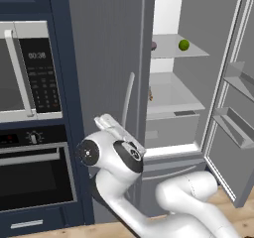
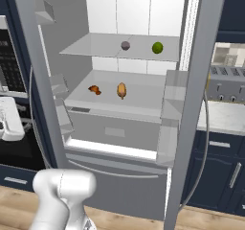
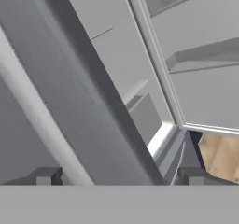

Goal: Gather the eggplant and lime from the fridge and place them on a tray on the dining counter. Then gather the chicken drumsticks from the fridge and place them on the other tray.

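Gripper (image 3: 119,176) spread wide and empty beside the fridge door (image 3: 79,101), lime (image 2: 157,47) near upper shelf's (image 2: 95,47) right edge, eggplant (image 2: 125,45) mid-shelf, drumsticks (image 2: 121,90) lower: risks clipping that door edge when reaching in.

The fridge (image 2: 119,128) wears smooth, matt grey metal, and inside it pale translucent shelves (image 2: 119,47) look glassy. On the upper shelf the lime (image 2: 157,47) shows a soft sheen. Below the fridge, the floor (image 2: 124,219) is wood — light, with visible grain.
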{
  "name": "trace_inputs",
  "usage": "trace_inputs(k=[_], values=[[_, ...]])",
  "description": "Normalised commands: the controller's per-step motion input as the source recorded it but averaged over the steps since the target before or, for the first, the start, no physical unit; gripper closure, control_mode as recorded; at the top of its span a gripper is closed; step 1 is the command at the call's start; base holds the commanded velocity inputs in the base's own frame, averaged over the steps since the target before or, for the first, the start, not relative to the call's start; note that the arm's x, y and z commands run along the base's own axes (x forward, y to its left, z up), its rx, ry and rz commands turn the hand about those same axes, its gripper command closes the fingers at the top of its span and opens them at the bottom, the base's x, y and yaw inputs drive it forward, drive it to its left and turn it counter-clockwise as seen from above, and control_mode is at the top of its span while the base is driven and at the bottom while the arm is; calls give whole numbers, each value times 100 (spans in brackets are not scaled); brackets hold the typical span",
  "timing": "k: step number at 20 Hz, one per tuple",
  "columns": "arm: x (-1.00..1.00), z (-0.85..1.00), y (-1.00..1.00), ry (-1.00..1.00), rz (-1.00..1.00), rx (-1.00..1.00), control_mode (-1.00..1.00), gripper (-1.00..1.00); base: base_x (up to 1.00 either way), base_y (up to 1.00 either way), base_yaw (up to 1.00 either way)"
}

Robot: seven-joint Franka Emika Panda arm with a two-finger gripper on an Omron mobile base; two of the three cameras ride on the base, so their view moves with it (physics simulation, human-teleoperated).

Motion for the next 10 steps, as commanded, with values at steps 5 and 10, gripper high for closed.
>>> trace_inputs(k=[5, 10], values=[[-13, 6, -67, 0, 24, 28, -100, -100, 0, 0, 0], [-4, 16, -15, 11, 15, 1, -100, -100, 0, 0, 0]])
